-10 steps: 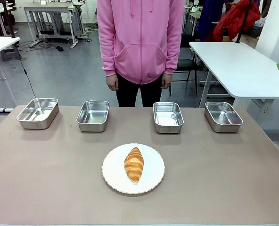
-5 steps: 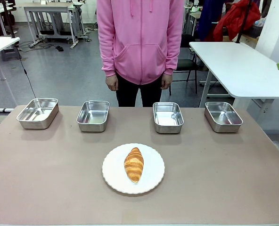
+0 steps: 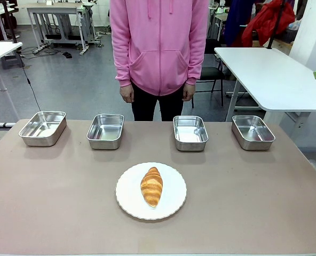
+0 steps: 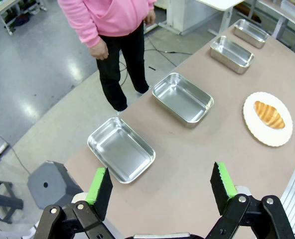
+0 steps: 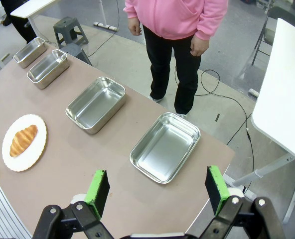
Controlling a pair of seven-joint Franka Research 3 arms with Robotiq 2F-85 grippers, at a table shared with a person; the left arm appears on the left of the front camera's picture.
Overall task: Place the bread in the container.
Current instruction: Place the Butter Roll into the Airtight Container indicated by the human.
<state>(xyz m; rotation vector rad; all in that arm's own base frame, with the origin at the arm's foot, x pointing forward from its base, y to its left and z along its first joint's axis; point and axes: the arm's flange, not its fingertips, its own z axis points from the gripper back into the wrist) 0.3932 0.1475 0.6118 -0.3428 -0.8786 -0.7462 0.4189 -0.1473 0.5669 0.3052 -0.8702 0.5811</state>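
- Bread: one golden-brown croissant, lying lengthwise in the middle of a round white plate. The plate sits on the table, toward the robot's side. Nothing else touches the croissant.
- Trays: we count four shiny steel trays in a row along the table's far edge, all empty. They are far left, inner left, inner right and far right. Each is well apart from the plate.
- Left gripper: jaws spread wide, with nothing between the green pads. It hangs high above the table's left end, near the far-left tray.
- Right gripper: jaws likewise wide apart and empty. It hangs high above the table's right end, near the far-right tray.
- Person: we note a pink hoodie. The person stands at the far side behind the two inner trays, hands down at the sides.
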